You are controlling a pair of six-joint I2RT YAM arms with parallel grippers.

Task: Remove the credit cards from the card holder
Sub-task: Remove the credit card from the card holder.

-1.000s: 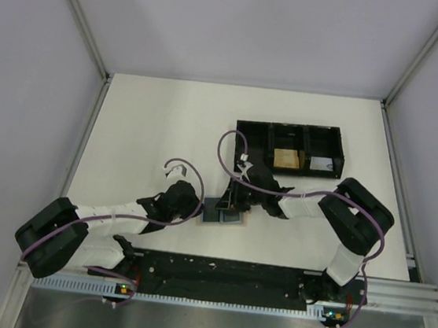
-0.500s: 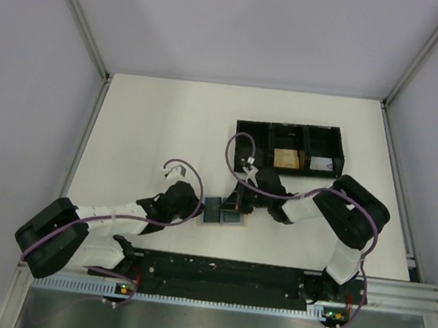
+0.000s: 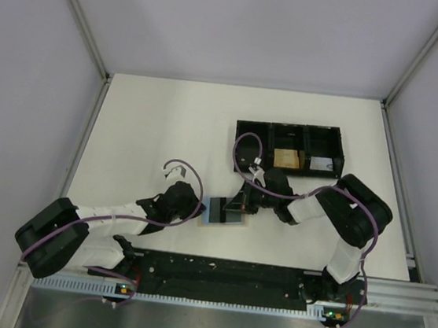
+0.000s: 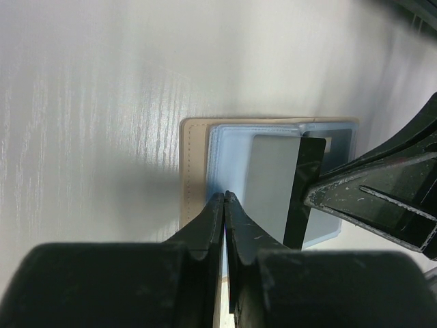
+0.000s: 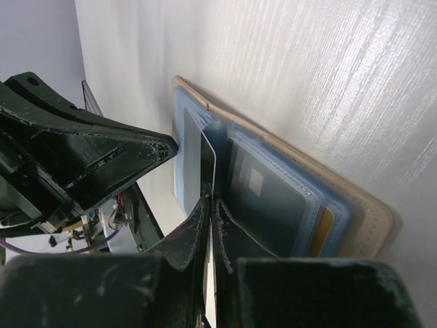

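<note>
The card holder [image 3: 238,222] lies open on the table, tan border round blue-grey panels; it also shows in the left wrist view [image 4: 194,164] and the right wrist view [image 5: 358,208]. My right gripper [image 3: 236,207] [image 5: 211,199] is shut on a thin credit card [image 5: 207,160] [image 4: 305,184] that stands on its edge over the holder's middle. The held card's pale grey part is tilted up from the left panel, and another card [image 5: 270,195] sits in a right pocket. My left gripper [image 3: 200,208] [image 4: 224,197] is shut, tips resting on the holder's left panel.
A black three-compartment tray [image 3: 247,129] stands behind the holder, to the right. An orange-tan block [image 3: 286,158] is in its middle compartment and a grey card [image 3: 321,166] in its right one. The two grippers' fingers [image 4: 369,201] [image 5: 89,164] are close together over the holder.
My right wrist has shifted right, and the card in it still stands in the holder. The card's pale part now shows over the holder's left half. The left arm has barely moved.
</note>
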